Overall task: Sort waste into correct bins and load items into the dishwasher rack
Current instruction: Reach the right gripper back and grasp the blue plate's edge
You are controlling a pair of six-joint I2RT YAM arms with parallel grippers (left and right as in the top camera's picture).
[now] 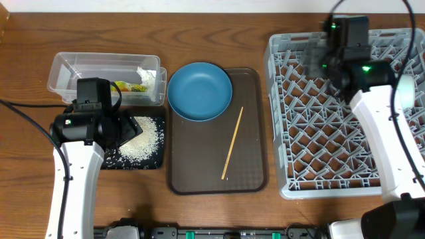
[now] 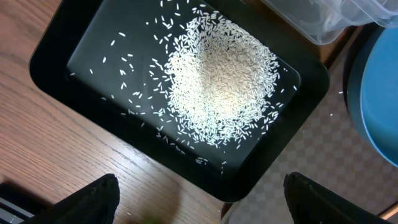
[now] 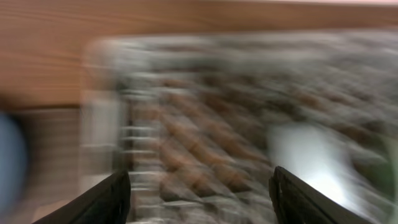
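Rice (image 2: 217,81) heaped in black tray (image 2: 93,43); napkin (image 1: 147,75), wrapper (image 1: 126,85) in clear tub (image 1: 73,66); blue plate (image 1: 199,91), stick (image 1: 232,143) between tub and grey rack (image 1: 312,133).

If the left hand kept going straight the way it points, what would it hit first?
Most likely the heap of rice in the black tray: the open left hand faces it with nothing in between. How far off it is, I cannot tell.

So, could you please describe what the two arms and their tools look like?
The left arm and right arm have white links, black joint housings and thin black cables. The right one shows green lights. The left tool and right tool have black fingers.
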